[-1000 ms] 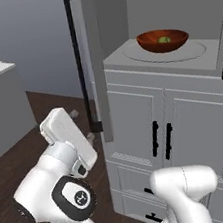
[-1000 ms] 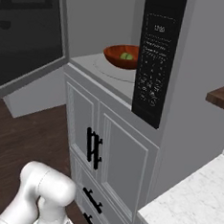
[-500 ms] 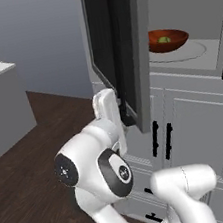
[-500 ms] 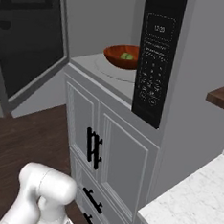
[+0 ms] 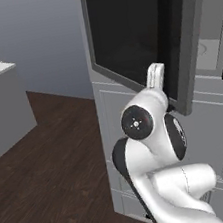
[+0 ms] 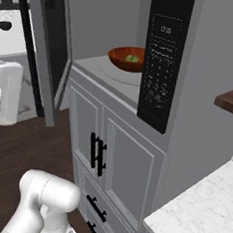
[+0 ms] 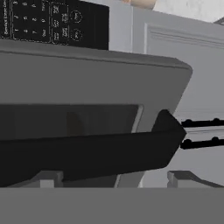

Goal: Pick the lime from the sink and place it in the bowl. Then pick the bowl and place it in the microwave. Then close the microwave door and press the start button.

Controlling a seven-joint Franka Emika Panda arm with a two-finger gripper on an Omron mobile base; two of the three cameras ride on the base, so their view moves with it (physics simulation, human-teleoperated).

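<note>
Nearest to us in the hand view, the 2 light grey finger tips of the two-finger gripper [image 7: 113, 179] stand well apart, with the black bar handle [image 7: 87, 154] of the door crossing above the gap between them. We cannot tell whether either finger [image 7: 186, 177] touches the handle, and we see nothing clamped between them.

In the left base view, the white arm [image 5: 154, 127] rises in front of the grey-framed microwave door with its dark glass window [image 5: 128, 40]. The door stands partly swung toward the cabinet face, and the hand end of the arm [image 5: 154, 75] lies against the door's lower outer face near the handle side.

In the right base view, the door [image 6: 52, 48] stands ajar at the left of the large grey built-in microwave [image 6: 111, 23], and the pale interior is open to view. The wide reddish-brown wooden bowl [image 6: 124, 59] sits on the round turntable plate [image 6: 117, 74] inside. The small yellow-green lime [image 6: 131, 58] lies in the bowl. The black control panel [image 6: 163, 62] stands to the right of the opening. Below it, we see 2 grey panelled cabinet doors with black handles [image 6: 98, 154].
</note>
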